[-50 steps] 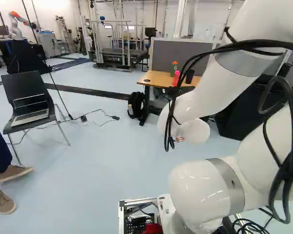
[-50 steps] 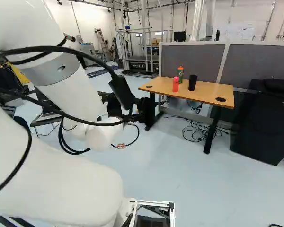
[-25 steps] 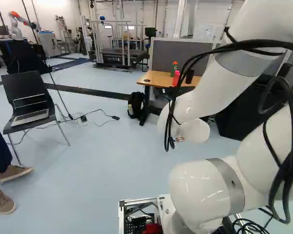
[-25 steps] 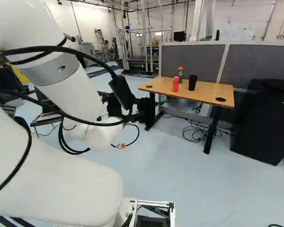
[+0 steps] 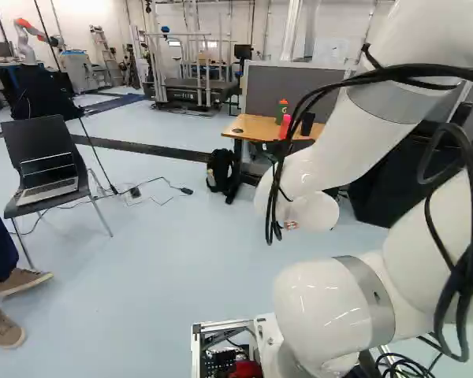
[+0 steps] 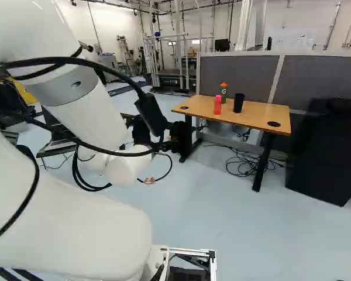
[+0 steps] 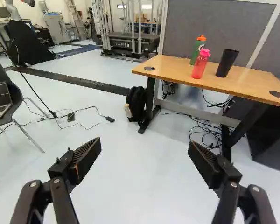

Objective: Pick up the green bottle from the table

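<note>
Green bottle [image 7: 196, 50] sits on the table [image 7: 170, 65] as before, though the base [image 5: 221, 325] has moved slightly; the tool [image 6: 143, 133] gapes wide.

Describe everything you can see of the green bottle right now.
The green bottle has an orange cap and a pale mark on its body, which looks like plastic. It stands upright, capped, towards the far side of the wooden table, behind the pink bottle, which hides part of it. Whether those two touch, I cannot tell. The fingers are open and do not touch it.
</note>
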You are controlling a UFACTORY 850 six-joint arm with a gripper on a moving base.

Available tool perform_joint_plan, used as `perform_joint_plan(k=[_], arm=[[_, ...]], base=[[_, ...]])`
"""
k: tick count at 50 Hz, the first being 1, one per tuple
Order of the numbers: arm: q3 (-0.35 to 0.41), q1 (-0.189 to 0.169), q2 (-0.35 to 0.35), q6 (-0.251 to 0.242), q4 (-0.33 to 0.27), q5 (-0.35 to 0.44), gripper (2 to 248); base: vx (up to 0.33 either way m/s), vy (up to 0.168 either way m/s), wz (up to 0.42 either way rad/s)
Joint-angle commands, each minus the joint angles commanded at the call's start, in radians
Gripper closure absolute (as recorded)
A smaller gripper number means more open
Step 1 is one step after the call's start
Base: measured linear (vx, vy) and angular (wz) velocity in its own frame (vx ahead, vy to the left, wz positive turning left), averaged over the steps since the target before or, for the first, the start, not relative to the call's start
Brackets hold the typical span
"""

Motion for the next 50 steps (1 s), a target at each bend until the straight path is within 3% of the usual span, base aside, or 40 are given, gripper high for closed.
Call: perform_joint_plan(k=[50], arm=[[0.000, 0.000, 0.000, 0.000, 0.000, 0.000, 3]], base=[[0.155, 0.020, -0.024]])
